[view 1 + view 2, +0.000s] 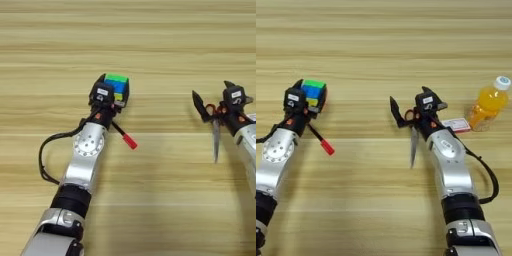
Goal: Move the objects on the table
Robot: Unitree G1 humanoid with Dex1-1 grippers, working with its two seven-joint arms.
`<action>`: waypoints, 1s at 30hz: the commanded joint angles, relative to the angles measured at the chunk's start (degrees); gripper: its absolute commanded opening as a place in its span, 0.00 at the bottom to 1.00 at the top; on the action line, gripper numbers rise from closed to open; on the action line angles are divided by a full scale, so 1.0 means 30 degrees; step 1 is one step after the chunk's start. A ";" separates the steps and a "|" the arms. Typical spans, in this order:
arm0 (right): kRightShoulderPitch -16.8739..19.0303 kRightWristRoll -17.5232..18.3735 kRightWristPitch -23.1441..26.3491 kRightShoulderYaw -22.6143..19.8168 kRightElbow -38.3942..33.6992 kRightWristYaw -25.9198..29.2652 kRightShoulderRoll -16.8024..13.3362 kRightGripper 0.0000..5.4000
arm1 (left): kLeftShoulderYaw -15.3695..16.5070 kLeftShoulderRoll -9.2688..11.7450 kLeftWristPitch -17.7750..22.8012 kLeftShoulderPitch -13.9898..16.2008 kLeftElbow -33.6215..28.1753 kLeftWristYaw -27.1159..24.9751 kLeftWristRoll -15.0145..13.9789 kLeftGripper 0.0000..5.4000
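The left tool (107, 97) sits at the cube (116, 89), left of the worktop's (150, 40) middle; whether its fingers grip cannot be told. The pen (125, 136) pokes out beneath that arm, red cap toward the near edge. The right tool (412, 107), fingers spread apart, straddles the scissors' (413, 137) handles, blades pointing at the near edge. A card (456, 124) and bottle (488, 104) lie toward the right edge.

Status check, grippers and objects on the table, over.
Left gripper at puzzle cube, pen beside. Right gripper open over scissors. Bottle, card nearby.
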 commanded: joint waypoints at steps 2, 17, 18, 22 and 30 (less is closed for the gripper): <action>-0.0296 0.0107 0.0357 -0.0135 -0.0255 -0.0219 -0.0123 1.00 | -0.0503 -0.0143 0.0633 -0.0188 0.0204 -0.1098 -0.0120 0.60; -0.0322 0.0134 0.0345 -0.0161 -0.0197 -0.0371 -0.0159 1.00 | -0.1000 -0.0699 0.1758 -0.0590 0.0903 -0.4185 -0.1297 0.60; -0.0321 0.0134 0.0350 -0.0162 -0.0201 -0.0376 -0.0158 1.00 | -0.1092 -0.0715 0.1790 -0.0610 0.0913 -0.4365 -0.1298 0.60; -0.0315 0.0136 0.0360 -0.0172 -0.0231 -0.0409 -0.0146 1.00 | -0.1470 -0.0810 0.2069 -0.0704 0.1023 -0.4990 -0.1263 0.60; -0.0340 0.0133 0.0389 -0.0167 -0.0267 -0.0436 -0.0113 1.00 | -0.1050 -0.1109 0.2364 -0.1282 0.2867 -0.5620 -0.1887 0.60</action>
